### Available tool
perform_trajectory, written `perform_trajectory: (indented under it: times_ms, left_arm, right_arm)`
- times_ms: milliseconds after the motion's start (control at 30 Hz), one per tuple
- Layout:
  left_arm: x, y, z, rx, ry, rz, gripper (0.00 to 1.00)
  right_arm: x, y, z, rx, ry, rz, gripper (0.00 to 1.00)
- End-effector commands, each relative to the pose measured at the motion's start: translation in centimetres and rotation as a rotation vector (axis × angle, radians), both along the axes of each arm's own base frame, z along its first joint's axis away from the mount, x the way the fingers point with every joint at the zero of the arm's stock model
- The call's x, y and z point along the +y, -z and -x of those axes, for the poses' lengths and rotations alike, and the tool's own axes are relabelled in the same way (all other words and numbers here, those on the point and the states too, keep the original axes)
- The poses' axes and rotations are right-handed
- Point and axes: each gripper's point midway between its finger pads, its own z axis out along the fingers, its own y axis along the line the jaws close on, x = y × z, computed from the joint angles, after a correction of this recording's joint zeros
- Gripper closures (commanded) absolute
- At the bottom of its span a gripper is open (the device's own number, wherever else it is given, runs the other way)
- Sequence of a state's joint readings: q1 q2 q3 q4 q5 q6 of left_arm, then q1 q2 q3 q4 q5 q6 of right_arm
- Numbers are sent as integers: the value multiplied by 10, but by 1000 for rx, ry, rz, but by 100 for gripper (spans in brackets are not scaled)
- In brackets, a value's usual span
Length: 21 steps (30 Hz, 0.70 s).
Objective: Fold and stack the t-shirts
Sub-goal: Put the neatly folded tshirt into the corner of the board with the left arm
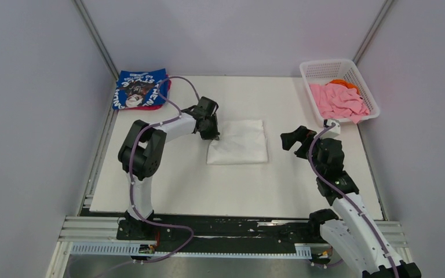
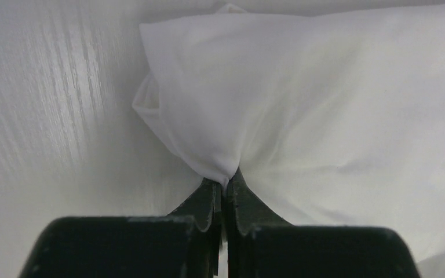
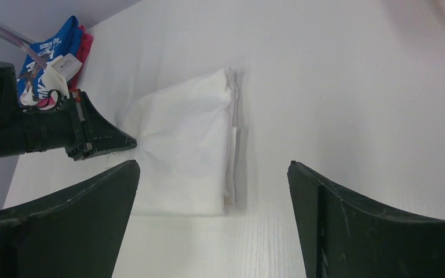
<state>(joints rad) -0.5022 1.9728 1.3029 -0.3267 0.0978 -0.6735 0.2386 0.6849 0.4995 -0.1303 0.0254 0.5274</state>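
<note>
A folded white t-shirt (image 1: 239,141) lies in the middle of the table; its streaks do not show. My left gripper (image 1: 213,134) is shut on its left edge, pinching a fold of the cloth (image 2: 227,174). The white t-shirt (image 3: 191,150) and the left gripper (image 3: 116,142) also show in the right wrist view. My right gripper (image 1: 294,141) is open and empty, hovering to the right of the white t-shirt. A folded royal-blue t-shirt (image 1: 140,88) lies on a pink one at the back left. A pink t-shirt (image 1: 340,101) and an orange one (image 1: 343,83) lie crumpled in the basket.
The white lattice basket (image 1: 324,68) stands at the back right corner. Grey walls close in the table on the left, back and right. The blue t-shirt stack (image 3: 52,55) shows at the far left in the right wrist view.
</note>
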Motion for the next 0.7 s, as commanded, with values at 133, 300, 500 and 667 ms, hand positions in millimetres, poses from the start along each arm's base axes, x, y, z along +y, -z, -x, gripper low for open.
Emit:
perform_trajectory:
  times_ms: [133,300,500,667]
  left_arm:
    - [88,-23,-51,-152,-52,-643,100]
    - [119,-68,-111,-316,-35,-969,100]
    - [154,-109,-170,-459,-28,-1112,100]
    - [192,-144,-198,-498,-56,-1191,100]
  right_arm:
    - [-8,10,-2,-7,11,81,0]
    - [-12,14,-4,8,34,84,0]
    - [-24,17,-7,15,98,112,0]
    - [-30,17,-8,17,134,121,0]
